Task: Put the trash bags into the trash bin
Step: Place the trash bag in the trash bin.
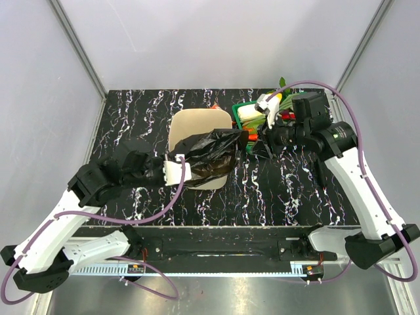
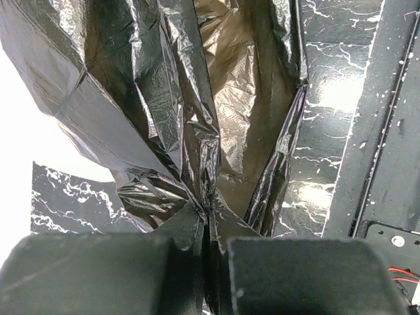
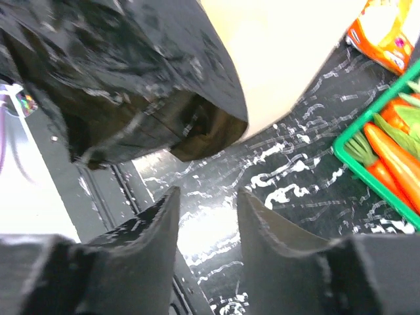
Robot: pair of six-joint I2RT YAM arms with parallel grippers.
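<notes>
Trash bag (image 1: 213, 154) lies spread open across the near-right rim of the trash bin (image 1: 197, 125), mid tabletop (image 1: 295, 190). Left gripper (image 2: 210, 259) is clamped tight on a gathered fold at the bag's near-left edge. Right gripper (image 3: 209, 203), just right of the bag, has its jaws partly apart and holds nothing. Green tray (image 3: 338, 139) sits farther right.

A robot lab's test cell, not a home: plain pale wall panels (image 1: 216, 39) in aluminium rails (image 1: 79, 49) box in a black marbled table (image 1: 295, 190). A left arm (image 1: 85, 190) and a right arm (image 1: 354, 177) are bolted at its near edge, trailing purple cables (image 1: 367, 131) — a bin (image 1: 190, 128) and a green vegetable tray (image 1: 240, 106) stand on top.
</notes>
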